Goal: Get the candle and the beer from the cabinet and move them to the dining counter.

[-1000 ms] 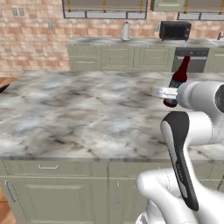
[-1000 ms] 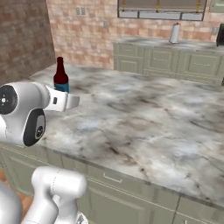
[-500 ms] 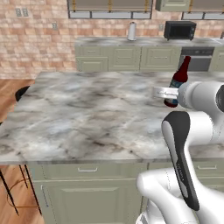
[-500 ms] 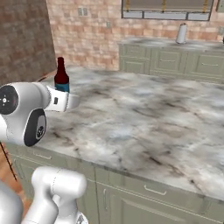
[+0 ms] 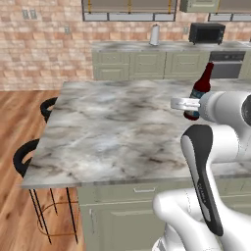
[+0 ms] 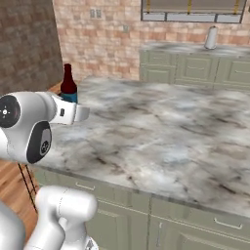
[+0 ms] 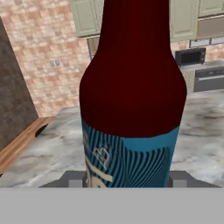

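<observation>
Over dining counter point(image 5: 112, 132): beer point(image 5: 200, 91) in gripper point(image 7: 127, 179)

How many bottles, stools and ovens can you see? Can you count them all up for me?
Bottles: 1, the beer, upright over the dining counter, at the gripper.
Stools: 2, one stool nearer, the other stool behind it.
Toaster ovens: 1, the black oven on the far worktop.
Total: 4

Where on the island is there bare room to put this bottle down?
The dining counter is bare marble from the stool-side edge across to the beer, which the claw holds upright. Only that corner by the arm is crowded.
</observation>
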